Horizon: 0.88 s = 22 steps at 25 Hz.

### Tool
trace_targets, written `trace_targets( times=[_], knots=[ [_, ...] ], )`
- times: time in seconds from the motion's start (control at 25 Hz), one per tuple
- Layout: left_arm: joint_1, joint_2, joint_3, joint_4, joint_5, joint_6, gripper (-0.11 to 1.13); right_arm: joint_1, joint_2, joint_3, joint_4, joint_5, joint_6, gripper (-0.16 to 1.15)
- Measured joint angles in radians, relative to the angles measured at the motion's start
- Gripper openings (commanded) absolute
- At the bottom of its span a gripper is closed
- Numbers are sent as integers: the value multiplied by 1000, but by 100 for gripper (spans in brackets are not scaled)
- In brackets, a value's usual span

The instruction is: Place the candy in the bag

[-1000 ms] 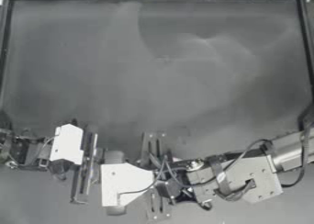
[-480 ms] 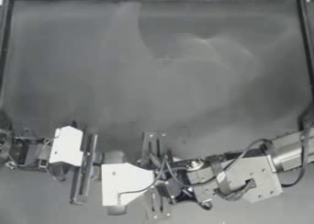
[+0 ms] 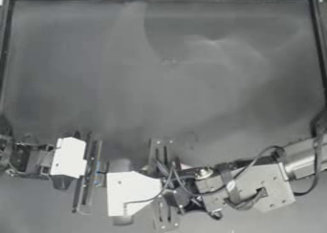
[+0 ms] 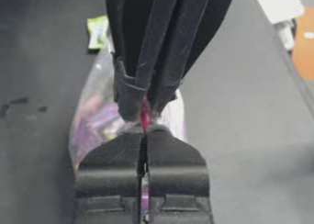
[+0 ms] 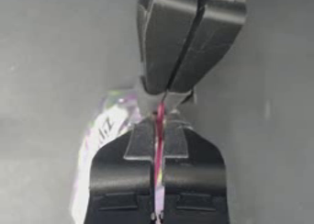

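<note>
Dark table (image 3: pixel 166 74); blurred orange object (image 4: pixel 303 48) beyond.

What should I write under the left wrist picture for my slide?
Both tools, left and right, pinch the bag by its pink seal; candy lies beyond.

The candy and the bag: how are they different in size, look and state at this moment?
The candy is small and pale yellow-green; the bag is much larger, clear, showing multicoloured contents. The candy lies free on the table; the bag's pink-red strip is pinched by both the left gripper and the right gripper. Neither is inside the other.
</note>
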Motion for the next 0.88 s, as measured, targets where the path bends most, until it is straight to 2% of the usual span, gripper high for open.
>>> trace_targets(
  times=[0.36,0.88],
  knots=[
    [-3,-23,0,0,2,3,11,0,-20,26,3,-6,5,4],
    [-3,-32,9,-3,2,3,11,-2,-80,130,0,-28,89,4]
  ],
)
